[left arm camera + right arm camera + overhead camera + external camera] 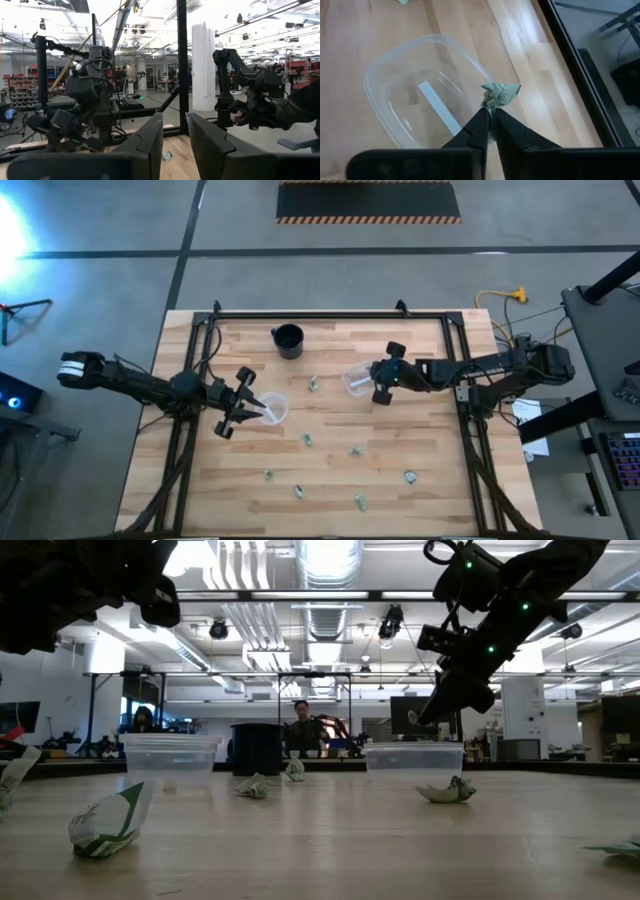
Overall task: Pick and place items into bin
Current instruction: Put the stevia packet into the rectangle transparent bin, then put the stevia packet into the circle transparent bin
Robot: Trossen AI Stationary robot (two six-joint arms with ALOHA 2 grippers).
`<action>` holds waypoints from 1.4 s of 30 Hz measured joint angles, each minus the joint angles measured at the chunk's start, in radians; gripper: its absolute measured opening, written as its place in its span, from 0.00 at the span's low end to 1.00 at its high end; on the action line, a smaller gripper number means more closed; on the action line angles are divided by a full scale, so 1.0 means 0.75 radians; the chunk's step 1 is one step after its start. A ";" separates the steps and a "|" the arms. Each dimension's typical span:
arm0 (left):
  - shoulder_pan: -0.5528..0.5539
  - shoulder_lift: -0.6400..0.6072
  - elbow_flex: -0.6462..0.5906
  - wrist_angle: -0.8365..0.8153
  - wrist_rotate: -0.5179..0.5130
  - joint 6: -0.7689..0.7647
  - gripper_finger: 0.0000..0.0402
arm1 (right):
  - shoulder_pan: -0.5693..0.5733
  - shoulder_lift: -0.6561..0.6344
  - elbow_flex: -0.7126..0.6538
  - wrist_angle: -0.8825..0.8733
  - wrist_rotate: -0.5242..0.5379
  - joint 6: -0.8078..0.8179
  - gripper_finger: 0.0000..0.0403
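Note:
The items are tiny crumpled green-and-pale pieces scattered flat on the wooden table, such as one (313,384) between the cups and one (308,439) nearer the middle. My right gripper (489,112) is shut on one piece (499,94) above the rim of a clear cup (385,100), which stands on the table (357,383). My left gripper (175,135) is open by a narrow gap, level and raised above the table, beside a second clear cup (274,408). The low view shows this arm well above that cup (170,755). My right gripper pinches the crumpled piece by its lower edge (490,102), only at the free ends of the two fingers (479,120). The fingers slant down from the table's right side. The piece is lifted clear and stands up beyond the tips, over the clear cup's rim.
A black cup (288,340) stands near the table's far edge. More pieces lie toward the near edge (298,491), (360,501), (410,476). Black frame rails run along the table's left, right and far sides. People are in the room beyond.

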 joint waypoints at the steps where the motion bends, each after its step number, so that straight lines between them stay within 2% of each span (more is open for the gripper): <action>1: 0.000 0.000 0.000 0.000 0.000 0.000 0.19 | -0.001 0.000 0.000 0.009 -0.001 0.001 0.09; 11: 0.000 0.000 -0.002 -0.001 0.000 0.000 0.19 | -0.003 0.000 0.000 0.022 -0.003 -0.008 0.21; 22: -0.001 0.001 0.036 -0.054 -0.035 0.013 0.19 | 0.060 -0.089 0.022 0.031 -0.003 -0.108 0.20; 25: -0.015 0.001 0.088 -0.159 -0.067 0.035 0.19 | 0.091 -0.148 0.033 0.034 -0.002 -0.119 0.18; 29: -0.080 0.001 0.196 -0.427 -0.132 0.062 0.19 | 0.132 -0.224 0.028 0.019 -0.003 -0.118 0.17; 34: -0.235 0.005 0.348 -0.810 -0.312 0.100 0.19 | 0.178 -0.276 0.019 -0.038 -0.003 -0.076 0.19; 42: -0.462 0.139 0.477 -0.980 -0.575 0.116 0.19 | 0.223 -0.269 -0.017 -0.039 -0.003 -0.028 0.21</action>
